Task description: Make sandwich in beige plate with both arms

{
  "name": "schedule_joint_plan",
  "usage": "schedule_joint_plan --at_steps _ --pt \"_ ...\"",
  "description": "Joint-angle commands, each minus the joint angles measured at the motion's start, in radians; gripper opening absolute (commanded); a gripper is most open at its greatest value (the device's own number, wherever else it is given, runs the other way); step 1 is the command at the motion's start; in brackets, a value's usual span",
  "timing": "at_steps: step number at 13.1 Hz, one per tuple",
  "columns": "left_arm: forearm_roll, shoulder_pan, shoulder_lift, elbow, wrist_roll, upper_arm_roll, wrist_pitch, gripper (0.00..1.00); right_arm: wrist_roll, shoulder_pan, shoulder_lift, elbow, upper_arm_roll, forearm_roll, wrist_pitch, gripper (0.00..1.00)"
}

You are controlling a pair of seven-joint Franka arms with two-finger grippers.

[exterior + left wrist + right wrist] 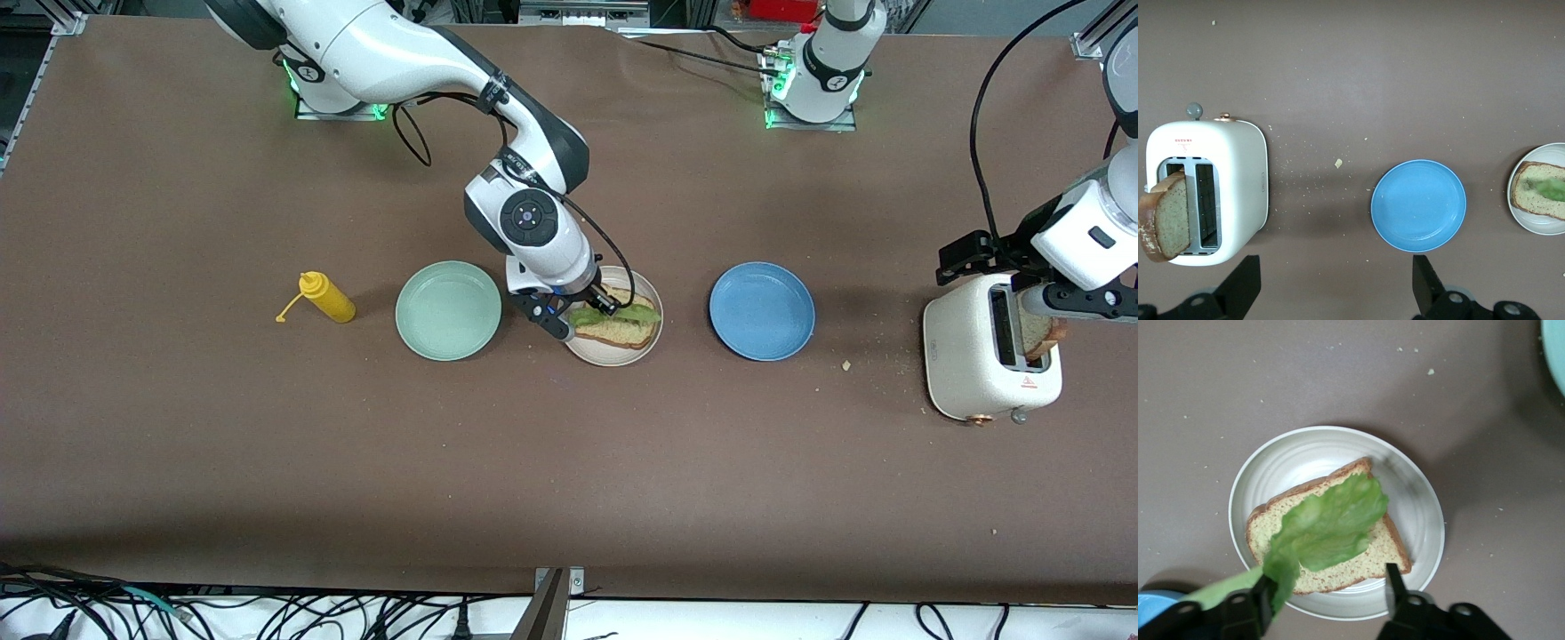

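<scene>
a: so, where is the sandwich now?

b: only half made. one bread slice (1331,540) lies in the beige plate (652,345), in the middle of the table, between the mint-green plate (448,310) and the blue plate (762,311). the lettuce leaf (1328,527) lies across the bread, and one end of it hangs over the crust toward the right tool.

a: and the right tool (582,316)?

b: it is low over the plate's edge. its fingers (1395,583) stand apart, on two sides of the leaf's stem end. the stem touches one finger, but i think nothing is pinched; it looks like a release, so that the leaf rests flat on the bread.

a: the left tool?

b: the left tool (1331,290) is wide open and holds nothing. it is over the toaster (973,364), which stands near the table's edge at the left arm's end. a second slice (1165,217) sticks up from one slot, tilted. i judge the arm is there because this slice is the top of the sandwich, and the wide fingers are ready to take it.

a: any risk?

b: the leaf could cling to the finger when the right arm goes up. also, the yellow bottle (327,298) is not needed.
</scene>
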Motion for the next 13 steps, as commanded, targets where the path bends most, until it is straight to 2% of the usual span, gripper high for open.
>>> schedule_joint_plan --at_steps 1,6,8,13 --pt "-0.023 0.001 -0.001 -0.001 0.002 0.001 -0.004 1.00 -0.034 -0.005 -0.025 -0.006 0.004 -0.013 -0.001 1.00" --pt "-0.023 0.001 -0.001 -0.001 0.001 0.001 -0.004 1.00 -0.040 -0.006 -0.028 -0.009 0.004 -0.042 -0.004 1.00" --pt "-0.024 0.001 -0.001 -0.001 0.001 0.001 -0.004 1.00 -0.078 -0.026 -0.077 -0.026 0.004 -0.059 -0.044 1.00" --pt "-0.023 0.013 0.005 -0.001 0.010 0.003 -0.004 1.00 -0.414 -0.139 -0.318 -0.041 0.001 -0.036 -0.434 1.00"
